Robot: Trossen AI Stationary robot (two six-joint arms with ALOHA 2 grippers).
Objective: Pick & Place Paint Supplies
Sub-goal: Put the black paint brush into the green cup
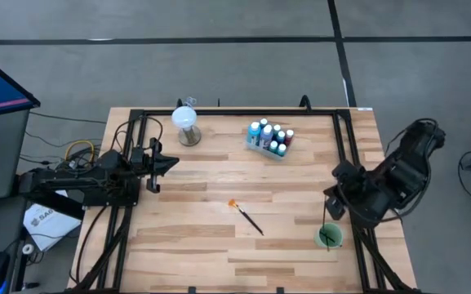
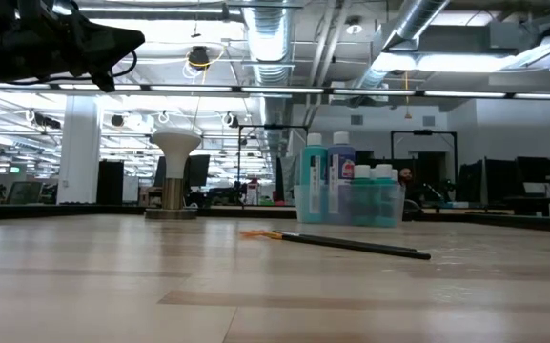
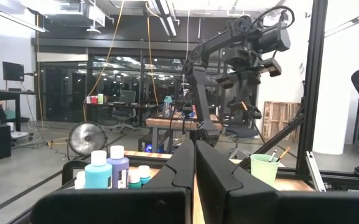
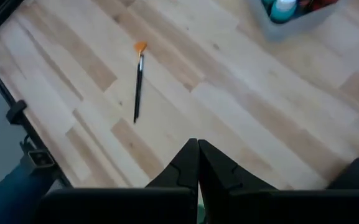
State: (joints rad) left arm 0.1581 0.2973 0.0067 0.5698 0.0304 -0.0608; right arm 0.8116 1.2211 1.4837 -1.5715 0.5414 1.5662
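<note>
An orange-tipped, dark-handled paintbrush lies flat on the middle of the table. White-capped paint bottles stand in a clear tray toward the far edge. A green cup near the right edge has brush handles sticking out of it. My right gripper is shut and hovers above the table just on the far side of the cup, with a thin paintbrush between its fingers. My left gripper is shut and raised over the table's left side.
A white globe on a round base stands at the far edge, left of the bottle tray. Black frame rails run along the left, right and far sides of the table. Bare wood lies between the brush and the near edge.
</note>
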